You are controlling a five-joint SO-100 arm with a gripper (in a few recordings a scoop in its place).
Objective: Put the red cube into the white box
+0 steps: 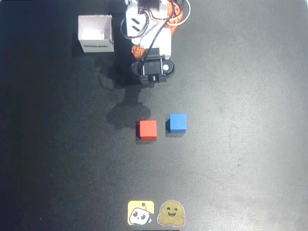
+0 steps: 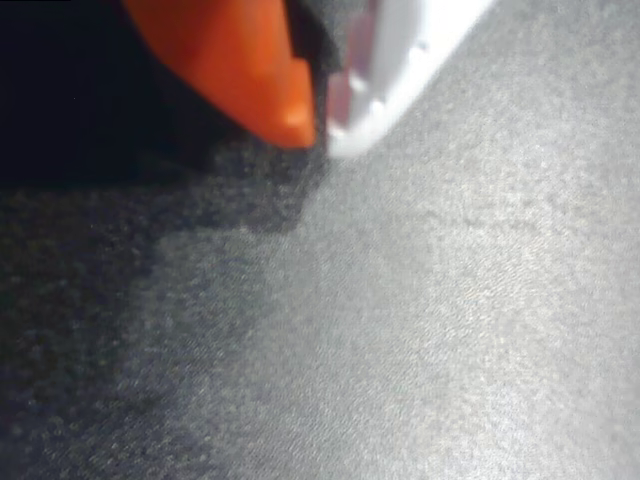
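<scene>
The red cube lies on the dark table near the middle of the overhead view, with the blue cube just to its right. At the upper left stands the white box, open side up, dark print on its near wall. My arm is folded at the top centre, well above the red cube and right of the box. In the wrist view my gripper is shut with nothing in it: the orange finger and the white finger meet tip to tip over bare mat.
Two stickers, a yellow one and a smiling tan one, lie at the table's bottom edge. The arm's shadow falls between the arm and the cubes. Dark mat stretches to the left and right.
</scene>
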